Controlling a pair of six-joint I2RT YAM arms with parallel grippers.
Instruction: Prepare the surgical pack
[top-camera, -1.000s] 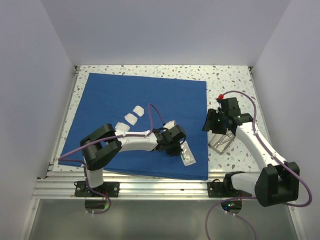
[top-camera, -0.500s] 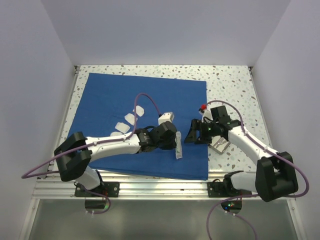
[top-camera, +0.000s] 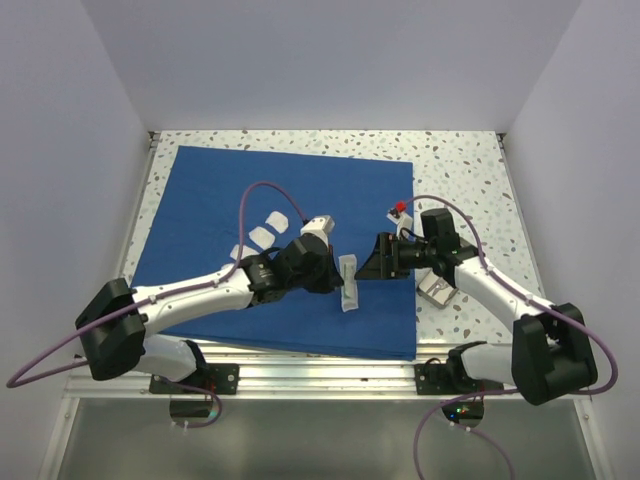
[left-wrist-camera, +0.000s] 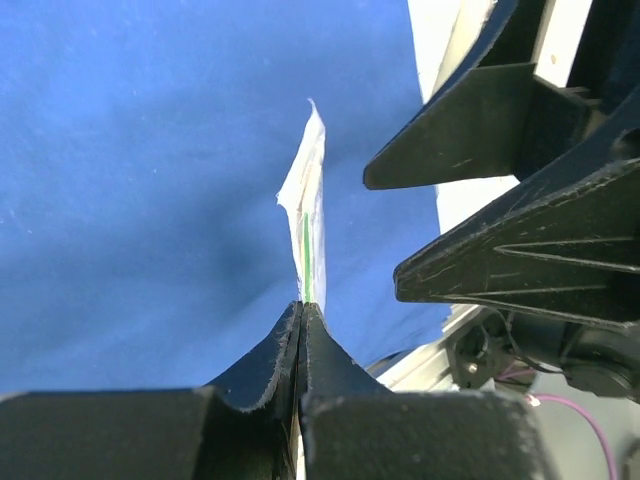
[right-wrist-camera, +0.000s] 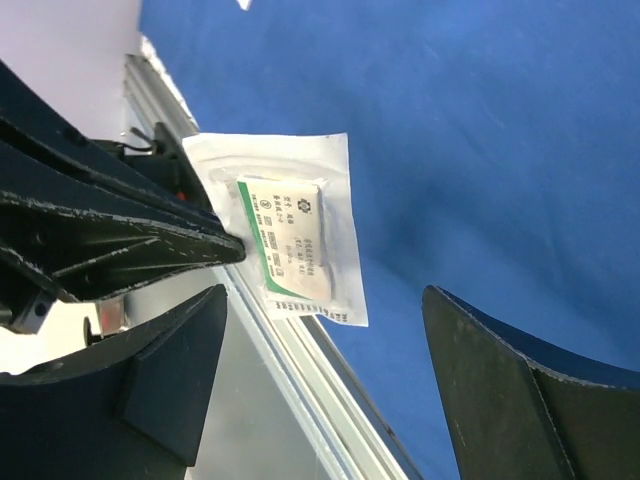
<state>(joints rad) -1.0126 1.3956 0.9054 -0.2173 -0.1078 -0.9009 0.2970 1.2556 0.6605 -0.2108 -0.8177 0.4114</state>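
Note:
The royal-blue drape (top-camera: 230, 190) lies spread over the table's left and middle. My left gripper (top-camera: 337, 277) is shut on one end of the clear packet (top-camera: 347, 285), holding it up on edge above the drape's right part. In the left wrist view the packet (left-wrist-camera: 309, 205) sticks out edge-on from the shut left gripper (left-wrist-camera: 301, 308). My right gripper (top-camera: 369, 268) faces it from the right, open; in its own view the right gripper (right-wrist-camera: 322, 300) stands wide around the packet (right-wrist-camera: 295, 240) without touching it. Three white gauze squares (top-camera: 262, 236) lie on the drape. The silver tray (top-camera: 438, 289) is partly hidden under my right arm.
The speckled table top (top-camera: 460, 170) shows right of and behind the drape. An aluminium rail (top-camera: 300, 375) runs along the near edge. Walls close in the left, right and back. Purple cables (top-camera: 262, 190) loop above both arms.
My left arm lifted the packet off the drape's near right corner and carried it up and left. My right arm swung left from over the tray toward it, and its jaws widened.

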